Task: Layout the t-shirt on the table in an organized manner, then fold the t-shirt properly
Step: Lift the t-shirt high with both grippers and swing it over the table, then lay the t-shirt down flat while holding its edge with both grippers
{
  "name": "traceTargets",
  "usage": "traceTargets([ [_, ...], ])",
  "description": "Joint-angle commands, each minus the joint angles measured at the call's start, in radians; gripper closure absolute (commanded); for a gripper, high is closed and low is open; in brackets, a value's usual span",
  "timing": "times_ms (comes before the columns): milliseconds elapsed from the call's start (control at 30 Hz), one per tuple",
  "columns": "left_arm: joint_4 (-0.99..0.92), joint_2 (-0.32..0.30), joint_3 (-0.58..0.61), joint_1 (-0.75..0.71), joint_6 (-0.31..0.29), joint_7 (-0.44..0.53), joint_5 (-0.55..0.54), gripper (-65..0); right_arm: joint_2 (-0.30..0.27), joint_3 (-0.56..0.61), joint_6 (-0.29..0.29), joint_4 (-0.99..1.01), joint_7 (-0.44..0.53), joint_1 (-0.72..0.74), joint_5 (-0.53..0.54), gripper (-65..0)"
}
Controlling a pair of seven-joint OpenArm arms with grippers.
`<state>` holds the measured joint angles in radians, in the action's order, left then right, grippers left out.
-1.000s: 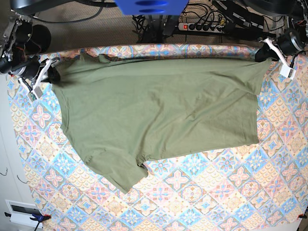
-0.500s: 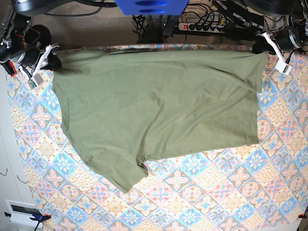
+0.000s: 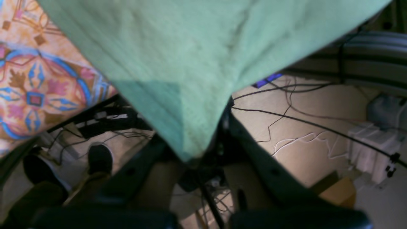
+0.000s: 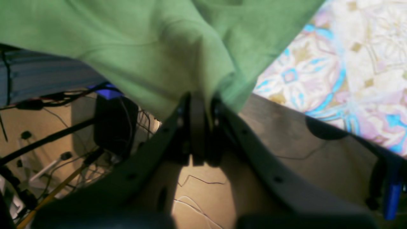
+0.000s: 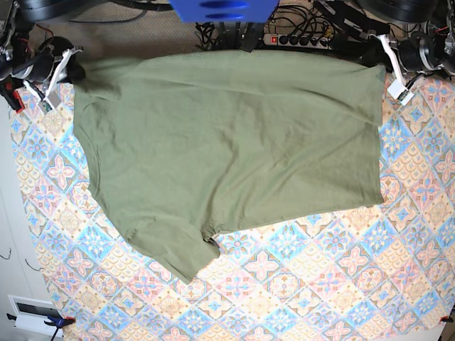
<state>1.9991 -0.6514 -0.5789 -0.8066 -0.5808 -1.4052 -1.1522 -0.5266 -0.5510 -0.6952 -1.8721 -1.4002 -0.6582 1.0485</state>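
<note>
Both jaws are pinched tight on the t-shirt (image 5: 227, 142) — left gripper (image 5: 380, 64) and right gripper (image 5: 71, 71) each at a far-edge corner. From that stretched edge, its body drapes forward across the table (image 5: 320, 284) — long axis spanning both arms, equally near.

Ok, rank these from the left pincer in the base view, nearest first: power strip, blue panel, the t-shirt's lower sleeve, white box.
1. power strip: top edge, just inward of the left pincer.
2. blue panel: top centre.
3. t-shirt's lower sleeve: lower left of the garment.
4. white box: bottom-left corner, the opposite corner of the view.
</note>
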Motion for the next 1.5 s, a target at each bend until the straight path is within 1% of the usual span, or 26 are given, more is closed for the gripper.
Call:
traceTargets([
  [0,0.012,-0.032,-0.005,-0.007,-0.001,0.009,-0.007,0.0,-0.016,-0.022,-0.003,-0.014,0.004,-0.018,0.009,-0.7],
  [167,0.007,-0.075,-0.010,-0.015,-0.001,0.009,-0.007,0.0,-0.016,-0.030,-0.003,-0.014,0.004,-0.028,0.009,-0.7],
  [267,0.007,-0.078,-0.028,-0.010,-0.001,0.009,-0.018,0.0,-0.016,-0.030,-0.003,-0.014,0.004,-0.022,0.011,-0.7],
  [300,0.007,-0.074,-0.045,-0.010,-0.001,0.009,-0.021,0.0,-0.016,-0.031,-0.003,-0.014,0.004,-0.021,0.011,-0.7],
  [400,0.004,-0.020,-0.080,0.033,-0.001,0.009,-0.050,0.0,-0.016,-0.031,-0.003,-0.014,0.004,-0.019,0.011,-0.7],
  [467,-0.016,0.015,-0.112,0.056,-0.001,0.009,-0.096,0.0,-0.016,-0.060,-0.003,-0.014,0.004,-0.010,0.011,-0.7],
  [600,-0.025,0.035,-0.158,0.059,-0.001,0.009,-0.196,0.0,-0.016,-0.152,-0.003,-0.014,0.004,-0.005,0.020,-0.7],
  [667,-0.028,0.037,-0.227,0.068,-0.001,0.009,-0.236,0.0,-0.013,-0.206,-0.003,-0.013,0.004,0.021,0.078,-0.7],
  [733,-0.028,0.063,-0.293,0.126,0.000,0.009,-0.246,0.0,-0.013,-0.211,-0.003,-0.013,0.004,0.076,0.144,-0.7],
  [833,-0.028,0.075,-0.323,0.253,0.003,0.009,-0.242,0.0,-0.013,-0.211,-0.003,-0.010,0.004,0.185,0.160,-0.7],
  [967,-0.088,0.080,-0.323,0.382,0.006,0.009,-0.240,0.0,-0.008,-0.200,-0.003,-0.002,0.004,0.337,0.157,-0.7],
  [1067,-0.182,0.081,-0.306,0.484,0.006,0.009,-0.240,0.0,-0.008,-0.149,-0.003,0.010,0.004,0.460,0.155,-0.7],
  [1133,-0.275,0.081,-0.280,0.576,0.006,0.009,-0.239,0.0,-0.008,-0.105,-0.003,0.053,0.004,0.568,0.154,-0.7],
  [1233,-0.387,0.081,-0.249,0.706,0.008,0.009,-0.205,0.0,-0.008,-0.039,-0.003,0.154,0.004,0.702,0.091,-0.7],
  [1333,-0.443,0.081,-0.200,0.838,0.008,0.009,-0.137,0.0,-0.008,0.036,-0.003,0.268,0.004,0.835,-0.003,-0.7],
  [1433,-0.512,0.118,-0.131,1.004,0.008,0.009,-0.050,0.0,-0.008,0.122,-0.003,0.409,0.025,1.007,-0.076,-0.7],
  [1467,-0.544,0.118,-0.112,1.057,0.008,0.009,-0.015,0.0,-0.008,0.145,-0.003,0.454,0.035,1.061,-0.095,-0.7],
])
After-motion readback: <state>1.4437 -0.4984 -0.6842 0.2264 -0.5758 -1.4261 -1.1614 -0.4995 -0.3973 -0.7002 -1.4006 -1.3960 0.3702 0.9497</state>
